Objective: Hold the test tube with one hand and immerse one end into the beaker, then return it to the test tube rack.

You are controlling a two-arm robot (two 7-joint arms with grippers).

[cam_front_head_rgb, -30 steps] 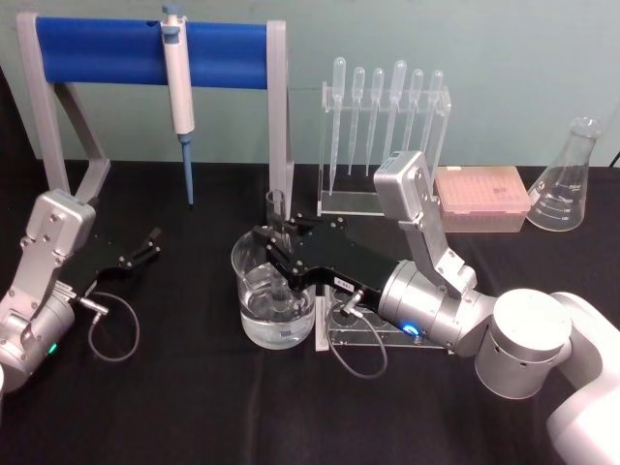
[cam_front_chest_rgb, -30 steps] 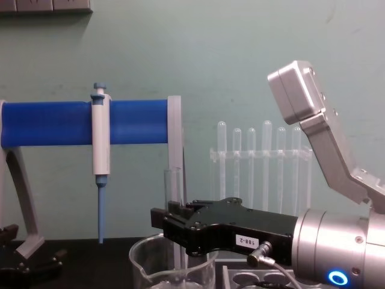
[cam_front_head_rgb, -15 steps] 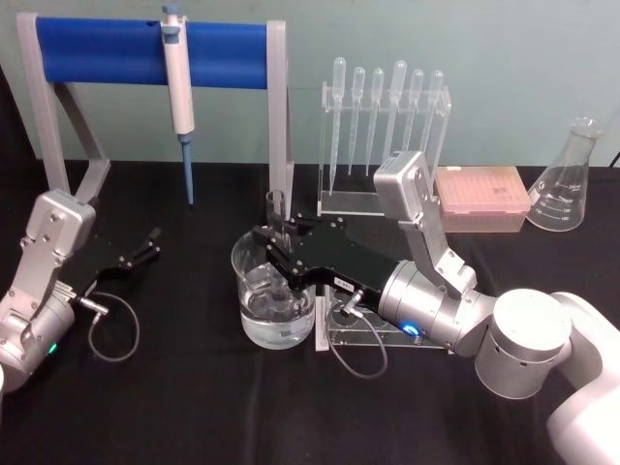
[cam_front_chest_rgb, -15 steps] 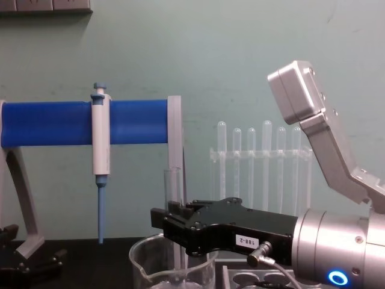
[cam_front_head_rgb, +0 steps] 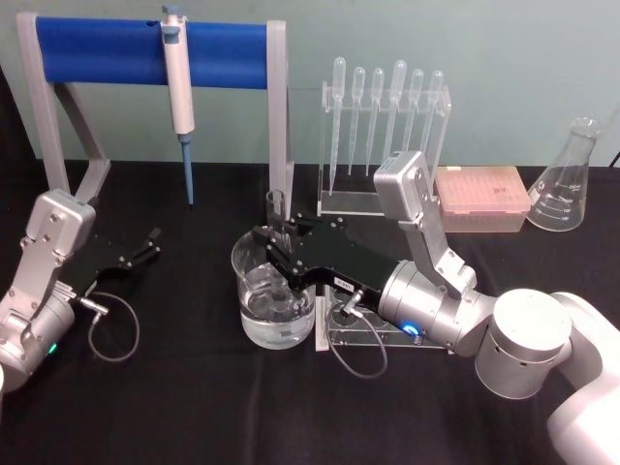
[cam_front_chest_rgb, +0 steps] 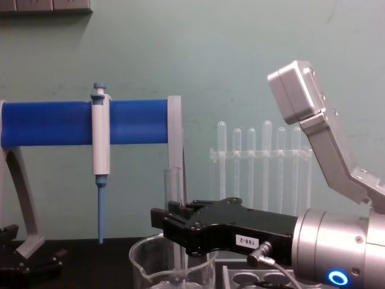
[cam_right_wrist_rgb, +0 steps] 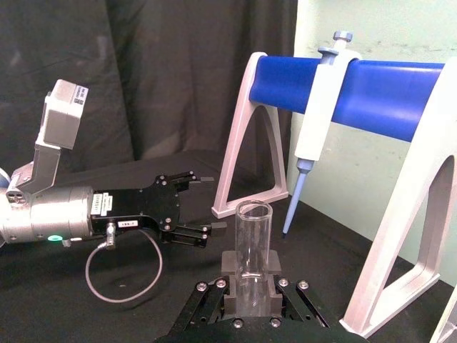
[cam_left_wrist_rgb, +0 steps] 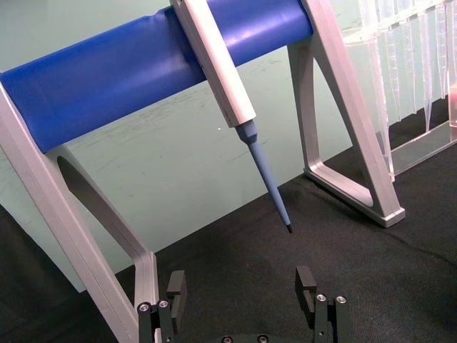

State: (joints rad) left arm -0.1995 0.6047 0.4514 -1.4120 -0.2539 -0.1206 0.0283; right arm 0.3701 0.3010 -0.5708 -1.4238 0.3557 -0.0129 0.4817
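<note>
Taking the beaker [cam_front_head_rgb: 274,308] as the middle of the dial, my left gripper [cam_front_head_rgb: 149,246] lies out at nine o'clock on the black table [cam_front_head_rgb: 194,407]; its fingers [cam_left_wrist_rgb: 176,287] stand spread with nothing between them. At eleven o'clock the micropipette [cam_front_head_rgb: 177,77] hangs tip down from the blue bar [cam_front_head_rgb: 97,50] of its stand. The beaker holds a shallow layer of clear liquid. The test tube [cam_front_head_rgb: 276,205] stands upright in it, open rim above the beaker's rim and lower end inside the glass; whether the tip reaches the liquid I cannot tell. My right gripper [cam_front_chest_rgb: 175,227] reaches in from four o'clock over the beaker's rim, and its two black fingers are clamped on the tube's middle; the right wrist view shows the tube pinched between the pads. Just beside the beaker at four o'clock, under my wrist, lies the clear rack [cam_front_head_rgb: 380,336] with round holes. At one o'clock the plastic pipettes [cam_front_head_rgb: 378,107] stand in their holder. At two o'clock sits a pink box [cam_front_head_rgb: 481,199], and farther out a conical flask [cam_front_head_rgb: 566,186].
</note>
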